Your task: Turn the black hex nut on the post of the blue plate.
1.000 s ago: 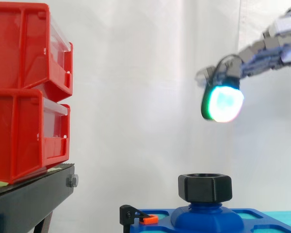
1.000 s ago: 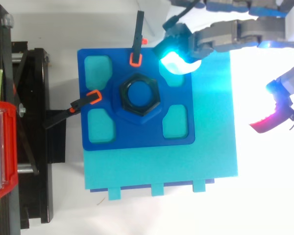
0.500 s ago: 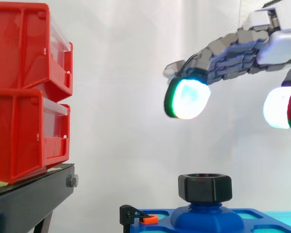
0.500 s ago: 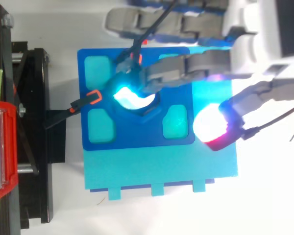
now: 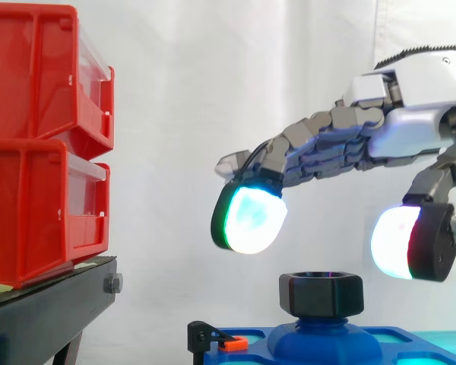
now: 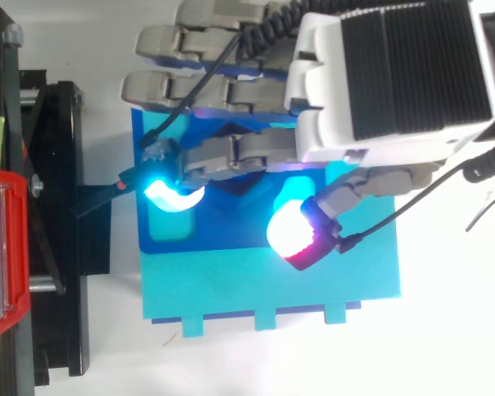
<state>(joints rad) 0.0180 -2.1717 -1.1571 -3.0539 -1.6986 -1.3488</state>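
While the hand [image 5: 410,129] hung above the plate [image 5: 395,336], its fingers [image 5: 249,219] reached out to the left, only slightly bent, and the thumb [image 5: 406,243] dropped down on the right. The gap between them was wide and they held nothing. The nut [image 5: 321,293] sat on the post [image 5: 323,344] at the middle of the plate. In the side view it lay below the gap between the lowest finger pad and the thumb pad, and open space separated it from both. That finger pad glowed white with a green edge, above and to the left of the nut. The thumb pad hung just right of the nut and a little higher than its top.

From above, the hand [image 6: 396,74] covered the middle of the plate [image 6: 231,239] and hid the nut. One cyan pad [image 6: 172,191] lay over the plate's left part and the thumb pad [image 6: 295,235] over its lower right part. The plate lay on a teal base [image 6: 272,289]. A small black clamp [image 5: 213,338] with an orange tip stood at the plate's left edge. Two red bins [image 5: 45,144] sat stacked on the black stand [image 5: 45,312] to the left, well apart from the hand.
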